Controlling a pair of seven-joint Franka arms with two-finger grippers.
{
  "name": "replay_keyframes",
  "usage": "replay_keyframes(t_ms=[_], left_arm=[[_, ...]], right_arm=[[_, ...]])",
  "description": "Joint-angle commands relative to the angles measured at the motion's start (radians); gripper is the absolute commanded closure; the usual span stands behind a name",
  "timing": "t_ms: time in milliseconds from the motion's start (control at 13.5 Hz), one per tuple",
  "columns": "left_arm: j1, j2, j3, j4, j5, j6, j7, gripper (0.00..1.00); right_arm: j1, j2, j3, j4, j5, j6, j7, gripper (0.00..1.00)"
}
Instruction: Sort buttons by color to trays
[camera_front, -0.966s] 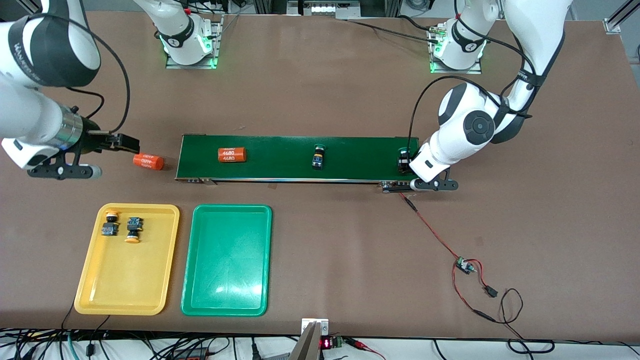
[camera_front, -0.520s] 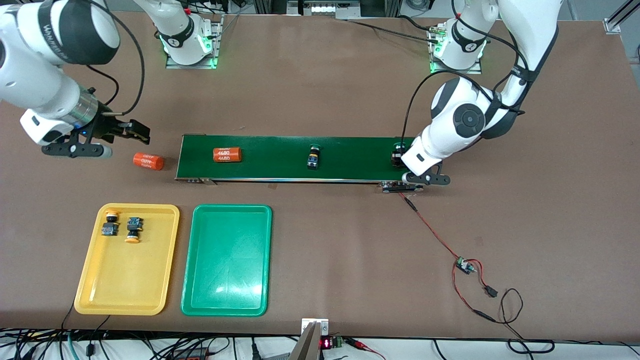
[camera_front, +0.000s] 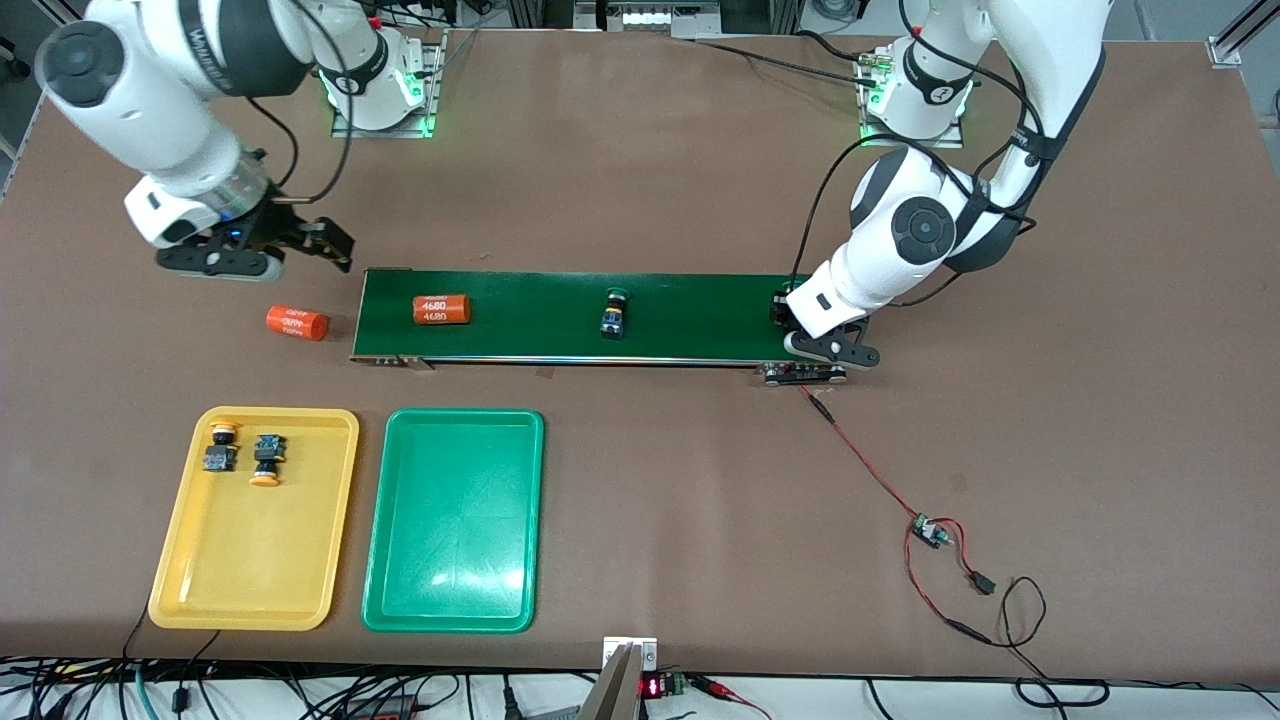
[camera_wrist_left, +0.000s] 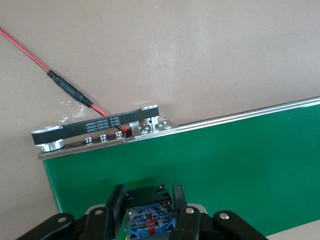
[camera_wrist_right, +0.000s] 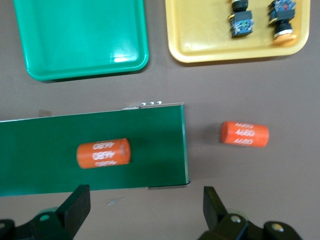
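My left gripper (camera_front: 788, 318) is shut on a button (camera_wrist_left: 149, 210) with a dark black-blue body, low over the conveyor belt (camera_front: 700, 312) at the left arm's end. The button's cap is hidden. A green-capped button (camera_front: 613, 313) lies mid-belt. Two yellow-capped buttons (camera_front: 222, 447) (camera_front: 267, 458) lie in the yellow tray (camera_front: 270, 570). The green tray (camera_front: 455, 530) beside it holds nothing. My right gripper (camera_front: 332, 245) is open in the air, over the table by the belt's right-arm end.
One orange cylinder marked 4680 (camera_front: 442, 309) rides on the belt. Another orange cylinder (camera_front: 297, 322) lies on the table just off the belt's end. A red wire runs from the belt's motor to a small circuit board (camera_front: 930, 531).
The right arm swung from the table's edge toward the belt's end. The belt's cylinder and the green-capped button shifted toward the right arm's end. The left gripper shifted the same way with its button.
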Motion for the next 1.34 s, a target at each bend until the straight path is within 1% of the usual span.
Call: replay_keyframes(t_ms=[0,223,297,371,446,520,594,817,966,1040,1114,1263], left_arm=[[0.001,0.018,0.002,-0.014,-0.014,0.05,0.047,1.0],[0.004,0.054,0.004,-0.017,-0.014,0.085,0.053,0.98],[0.008,0.06,0.006,-0.017,-0.012,0.087,0.053,0.97],[0.008,0.061,0.006,-0.016,-0.012,0.085,0.053,0.92],[0.008,0.061,0.01,-0.013,-0.012,0.085,0.053,0.7],[0.009,0.061,0.013,-0.008,-0.014,0.082,0.053,0.29],[0.011,0.051,0.013,-0.005,-0.014,0.075,0.058,0.0],[0.015,-0.013,0.013,-0.002,-0.014,0.067,0.082,0.0],[0.021,-0.075,0.027,0.015,-0.014,0.033,0.082,0.0],[0.021,-0.098,0.039,0.03,-0.015,0.004,0.082,0.0],[0.021,-0.118,0.062,0.064,-0.014,-0.052,0.079,0.0],[0.021,-0.123,0.126,0.159,-0.015,-0.222,0.079,0.0]], right_arm=[[-0.004,-0.023,0.034,-0.023,0.015,0.02,0.06,0.0],[-0.001,-0.012,0.045,-0.025,0.015,0.037,0.062,0.0],[-0.003,-0.001,0.068,-0.025,0.015,0.043,0.068,0.0],[-0.001,0.009,0.079,-0.026,0.014,0.052,0.094,0.0],[-0.001,0.026,0.093,-0.025,0.009,0.066,0.128,0.0],[-0.001,0.044,0.111,-0.025,0.008,0.086,0.14,0.0],[0.0,0.064,0.117,-0.026,0.008,0.107,0.152,0.0],[0.022,0.117,0.123,-0.025,-0.006,0.163,0.202,0.0],[0.038,0.14,0.123,-0.025,-0.047,0.168,0.205,0.0],[0.051,0.149,0.123,-0.025,-0.054,0.168,0.227,0.0],[0.058,0.157,0.123,-0.025,-0.06,0.166,0.272,0.0],[0.074,0.172,0.14,-0.023,-0.11,0.163,0.31,0.0]])
